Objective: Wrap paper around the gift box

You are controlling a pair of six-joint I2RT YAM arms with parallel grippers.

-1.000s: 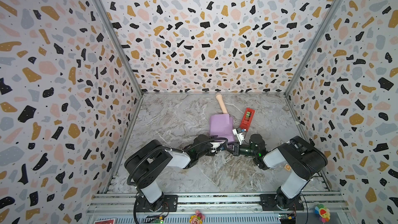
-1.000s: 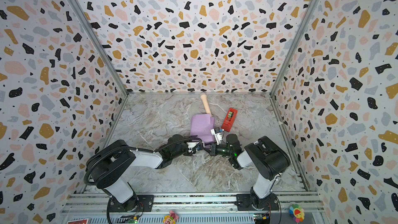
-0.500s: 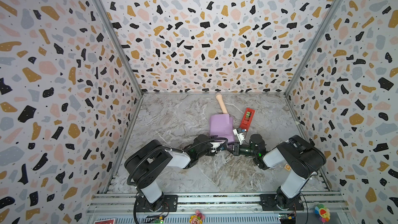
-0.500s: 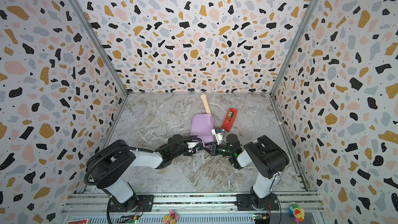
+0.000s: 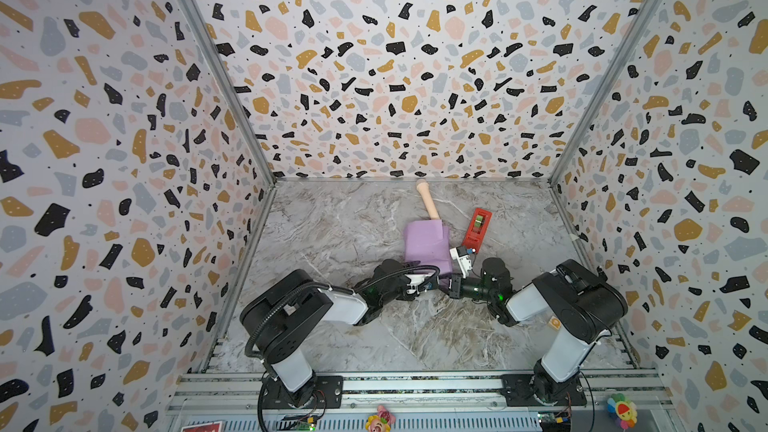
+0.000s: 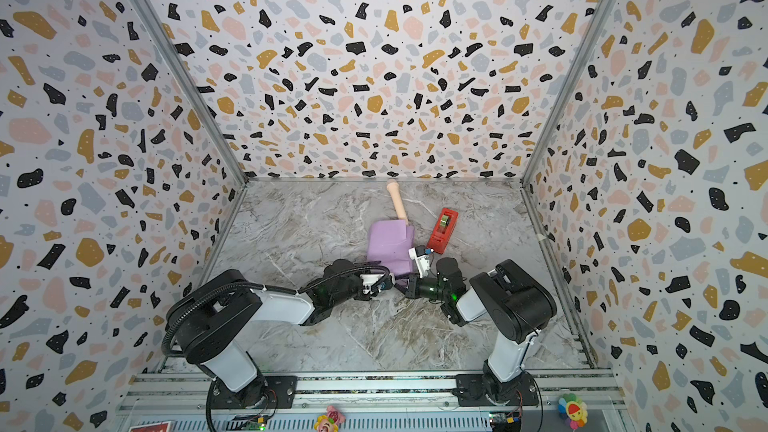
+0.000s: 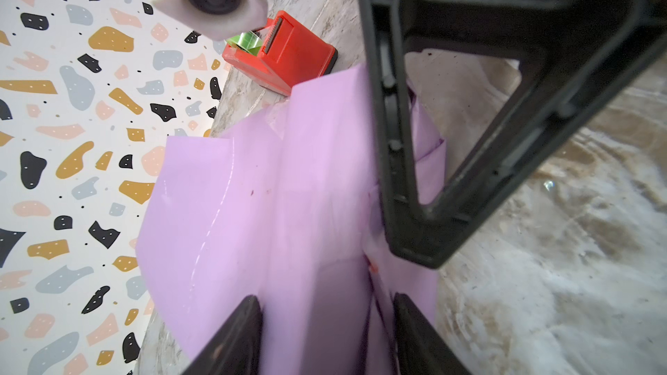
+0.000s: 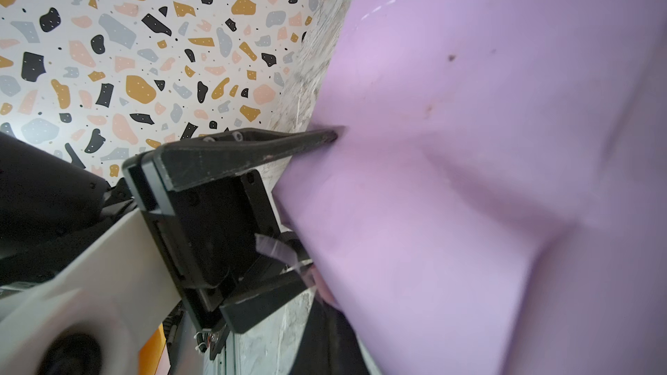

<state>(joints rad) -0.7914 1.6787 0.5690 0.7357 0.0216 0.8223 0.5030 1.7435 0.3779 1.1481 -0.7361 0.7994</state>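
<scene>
We find the paper (image 5: 426,243) covering the gift box, itself hidden from us, mid-worktop (image 5: 332,234); our left gripper (image 7: 325,297) has its jaws part open around the papered near end; the right gripper (image 7: 411,254), jaws closed, presses a flap there; we judge end-folds and taping remain.

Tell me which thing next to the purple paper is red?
The tape dispenser, right of the paper in a top view. The toy microphone beyond the paper is beige.

Lilac paper (image 5: 426,243) — creased, in a flat boxy parcel — on the marble table (image 5: 332,238), near centre
</scene>
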